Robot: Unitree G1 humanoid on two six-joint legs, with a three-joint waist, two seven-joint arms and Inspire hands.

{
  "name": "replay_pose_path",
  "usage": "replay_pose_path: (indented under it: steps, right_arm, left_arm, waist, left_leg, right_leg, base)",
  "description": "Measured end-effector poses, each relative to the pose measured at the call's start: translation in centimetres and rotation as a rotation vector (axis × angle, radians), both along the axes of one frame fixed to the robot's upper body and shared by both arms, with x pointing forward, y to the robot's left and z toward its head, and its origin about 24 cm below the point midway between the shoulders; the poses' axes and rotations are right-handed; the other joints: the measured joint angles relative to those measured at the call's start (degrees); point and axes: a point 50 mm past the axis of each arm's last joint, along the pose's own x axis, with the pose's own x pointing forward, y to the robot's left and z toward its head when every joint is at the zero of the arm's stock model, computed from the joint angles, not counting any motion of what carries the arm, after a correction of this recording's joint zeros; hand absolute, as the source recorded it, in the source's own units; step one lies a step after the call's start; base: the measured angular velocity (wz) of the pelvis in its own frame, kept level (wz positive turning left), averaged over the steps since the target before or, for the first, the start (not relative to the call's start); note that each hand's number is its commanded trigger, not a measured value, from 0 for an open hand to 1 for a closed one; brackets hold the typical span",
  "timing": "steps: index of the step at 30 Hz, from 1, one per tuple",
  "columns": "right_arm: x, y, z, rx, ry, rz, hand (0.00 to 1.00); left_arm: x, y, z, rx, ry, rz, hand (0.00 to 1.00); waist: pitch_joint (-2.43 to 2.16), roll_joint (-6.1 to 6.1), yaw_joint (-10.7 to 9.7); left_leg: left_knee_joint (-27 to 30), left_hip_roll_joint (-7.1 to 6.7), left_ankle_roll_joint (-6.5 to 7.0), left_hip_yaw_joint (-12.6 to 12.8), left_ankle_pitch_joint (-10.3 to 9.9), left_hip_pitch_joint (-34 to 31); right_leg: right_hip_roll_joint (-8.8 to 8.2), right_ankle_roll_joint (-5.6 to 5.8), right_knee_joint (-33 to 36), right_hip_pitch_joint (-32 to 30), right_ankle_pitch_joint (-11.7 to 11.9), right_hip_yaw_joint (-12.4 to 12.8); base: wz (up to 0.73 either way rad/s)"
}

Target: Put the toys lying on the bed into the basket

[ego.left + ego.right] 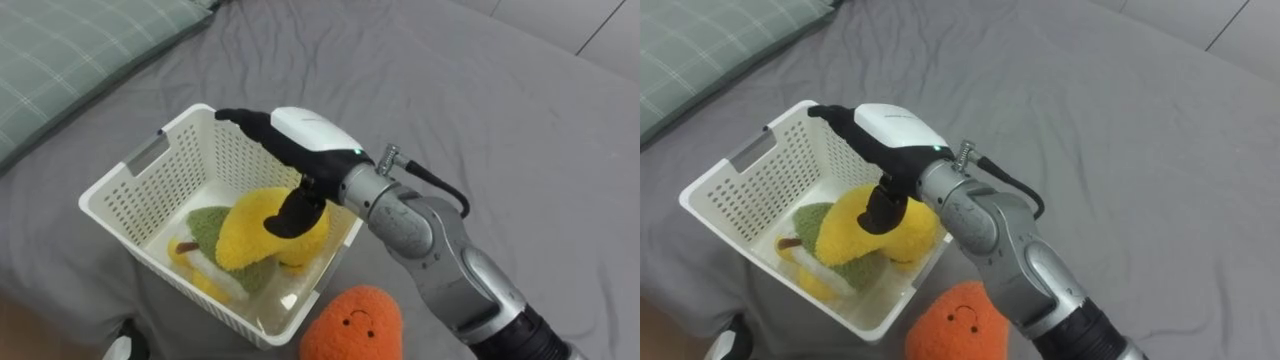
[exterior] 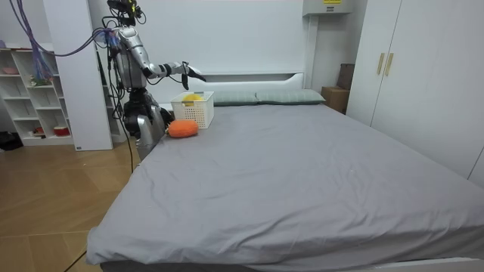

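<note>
Already the yellow toy [image 1: 262, 232] is in the basket [image 1: 112, 200]. The right hand [image 1: 310, 132] above is open and empty. The orange toy [image 1: 352, 322] is left.

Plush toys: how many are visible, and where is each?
2. A yellow toy with a green part lies in the white basket, under the right robot hand; an orange toy lies on the bed beside the basket. More may be hidden beneath the yellow one.
</note>
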Motion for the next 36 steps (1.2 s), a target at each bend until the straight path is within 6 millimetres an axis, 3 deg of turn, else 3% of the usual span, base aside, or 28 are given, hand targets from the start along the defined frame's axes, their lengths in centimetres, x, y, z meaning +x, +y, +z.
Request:
replay_pose_path:
  steps: [11, 16, 21, 25, 32, 36]
  right_arm:
    - [0.7, -2.9, -0.1, 0.135, 0.024, -0.136, 0.00]
    - [0.7, -6.8, -1.2, 0.291, 0.073, -0.319, 0.00]
    - [0.2, -10.1, -2.5, 0.320, 0.077, -0.479, 0.00]
    - [-0.1, -11.7, -2.8, 0.354, 0.060, -0.565, 0.00]
    - [-0.3, -13.7, -2.8, 0.407, 0.024, -0.673, 0.00]
    - [-0.5, -14.8, -3.8, 0.414, 0.023, -0.744, 0.00]
  left_arm:
    - [-1.1, 0.1, -0.3, -0.013, 0.022, 0.034, 0.00]
    - [-3.1, 0.5, -0.7, -0.010, 0.058, 0.086, 0.00]
    - [-4.1, 0.5, -0.9, 0.001, 0.069, 0.124, 0.00]
    - [-5.2, 0.6, -1.1, 0.003, 0.081, 0.167, 0.00]
    - [-5.7, 0.7, -1.2, -0.004, 0.084, 0.201, 0.00]
    - [-5.8, 0.8, -1.1, -0.002, 0.084, 0.220, 0.00]
  waist:
    - [-0.38, 0.93, -0.79]
    - [-0.65, 1.86, -5.01]
    - [-0.73, 2.97, -7.86]
    - [-1.13, 3.80, -8.88]
    - [-1.14, 3.96, -10.37]
    - [-1.20, 4.10, -11.66]
  left_leg:
    - [-0.17, 0.10, 0.03, 1.25, 0.00, 1.22]
    - [-0.43, 0.09, 0.08, 1.67, -0.02, 2.17]
    - [-0.44, 0.22, 0.11, 2.81, -0.05, 2.64]
    - [-0.89, 0.58, 0.16, 4.45, -0.19, 3.57]
    - [-0.92, 0.93, 0.16, 5.73, -0.44, 3.97]
    - [-0.92, 0.98, 0.16, 5.97, -0.44, 4.00]
  right_leg:
    - [0.05, 0.02, 0.08, 0.55, 0.01, 1.48]
    - [-0.01, 0.15, 0.12, 1.22, 0.03, 2.50]
    - [0.14, 0.15, 0.27, 1.18, 0.05, 3.65]
    - [0.45, 0.10, 0.44, 1.08, 0.10, 5.41]
    - [0.61, 0.01, 0.61, 1.04, 0.18, 6.17]
    - [0.67, 0.01, 0.59, 1.08, 0.19, 6.22]
  base:
    - [-0.05]
    - [-0.04]
    - [-0.12]
    - [-0.21]
    - [-0.06]
    - [-0.01]
